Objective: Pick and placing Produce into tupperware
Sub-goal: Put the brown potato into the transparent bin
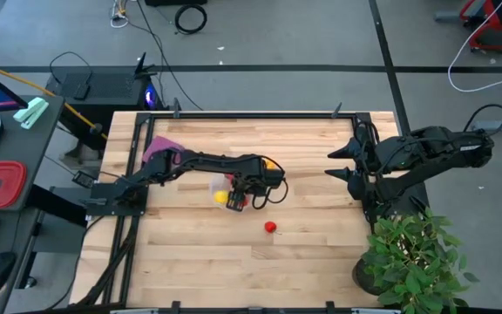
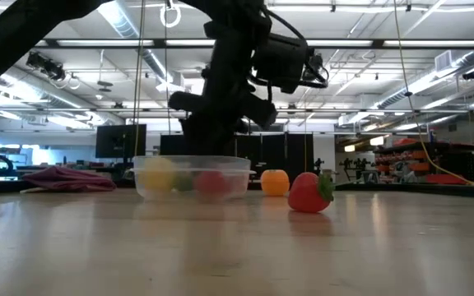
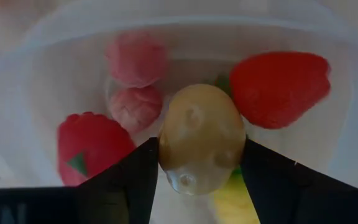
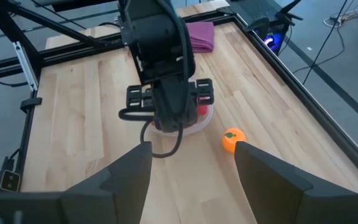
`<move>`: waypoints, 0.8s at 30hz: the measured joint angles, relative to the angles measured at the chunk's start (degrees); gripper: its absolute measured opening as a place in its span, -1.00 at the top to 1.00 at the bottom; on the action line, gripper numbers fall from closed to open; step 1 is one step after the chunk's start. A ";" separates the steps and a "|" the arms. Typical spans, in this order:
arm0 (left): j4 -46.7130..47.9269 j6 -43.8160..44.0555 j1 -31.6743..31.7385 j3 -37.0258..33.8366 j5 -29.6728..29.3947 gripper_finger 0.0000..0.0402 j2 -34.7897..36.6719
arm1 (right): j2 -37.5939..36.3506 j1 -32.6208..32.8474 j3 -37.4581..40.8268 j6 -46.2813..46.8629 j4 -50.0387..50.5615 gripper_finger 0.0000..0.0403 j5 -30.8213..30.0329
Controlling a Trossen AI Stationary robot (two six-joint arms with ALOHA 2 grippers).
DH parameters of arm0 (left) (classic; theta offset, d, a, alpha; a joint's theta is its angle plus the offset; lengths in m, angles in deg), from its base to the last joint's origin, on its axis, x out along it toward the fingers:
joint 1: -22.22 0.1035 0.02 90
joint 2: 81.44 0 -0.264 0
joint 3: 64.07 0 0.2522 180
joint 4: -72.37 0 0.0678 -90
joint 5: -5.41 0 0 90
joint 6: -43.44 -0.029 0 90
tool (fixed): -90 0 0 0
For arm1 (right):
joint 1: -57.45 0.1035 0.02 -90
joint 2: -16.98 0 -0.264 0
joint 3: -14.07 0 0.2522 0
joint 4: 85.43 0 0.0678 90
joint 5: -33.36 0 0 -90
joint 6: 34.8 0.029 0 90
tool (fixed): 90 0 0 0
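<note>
The left gripper [image 3: 199, 186] is hanging directly over the tupperware [image 3: 36, 81], its fingers [image 3: 126, 180] gripping a tan potato-like piece [image 3: 201, 137] between them. In the left wrist view the piece is sitting just above the container's contents — two pink pieces [image 3: 135, 81], a red strawberry [image 3: 278, 81], another red piece with a green leaf mark [image 3: 92, 146] and something yellow [image 3: 235, 202] below the held piece. The tupperware [image 1: 225, 190] is sitting near the middle of the desk [image 1: 321, 253], mostly hidden under the left arm in the high view.

The step in hand looks like the release. To do it well, the gripper should be staying centred over the open space between the strawberry and the pink pieces, lowering only enough that the potato drops a short way and is not bouncing off the rounded toys and over the rim. Opening the fingers wide and lifting straight up should keep the light container from being dragged or tipped.

Two pieces are waiting outside — a red strawberry-like one [image 1: 270, 228] on the desk toward the near edge, and an orange one [image 4: 233, 139] just beside the container. The right gripper [image 4: 191, 168] is parked at the right side of the desk, its fingers spread open and holding nothing.
</note>
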 joint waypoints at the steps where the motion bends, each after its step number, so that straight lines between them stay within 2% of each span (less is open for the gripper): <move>1: -0.40 -0.02 -0.13 -0.56 -0.10 -0.09 0.00 | 0.00 0.02 0.00 0.38 0.00 -0.19 0.02; 9: -2.01 1.16 -0.70 -3.34 -0.19 -0.11 0.02 | 0.00 0.02 0.00 0.81 0.00 -0.19 0.02; 18: -2.81 1.32 -0.70 -2.64 -0.74 -0.32 0.00 | 0.00 0.02 0.00 1.95 0.00 -0.19 0.01; 21: -1.42 4.15 -0.70 -2.62 -0.74 -0.35 0.00 | 0.00 0.02 0.00 2.12 0.00 -0.19 0.02; 24: 6.23 6.16 -0.68 -0.75 -1.09 -0.36 -0.07 | 0.00 0.02 0.00 2.13 -0.02 -0.19 0.00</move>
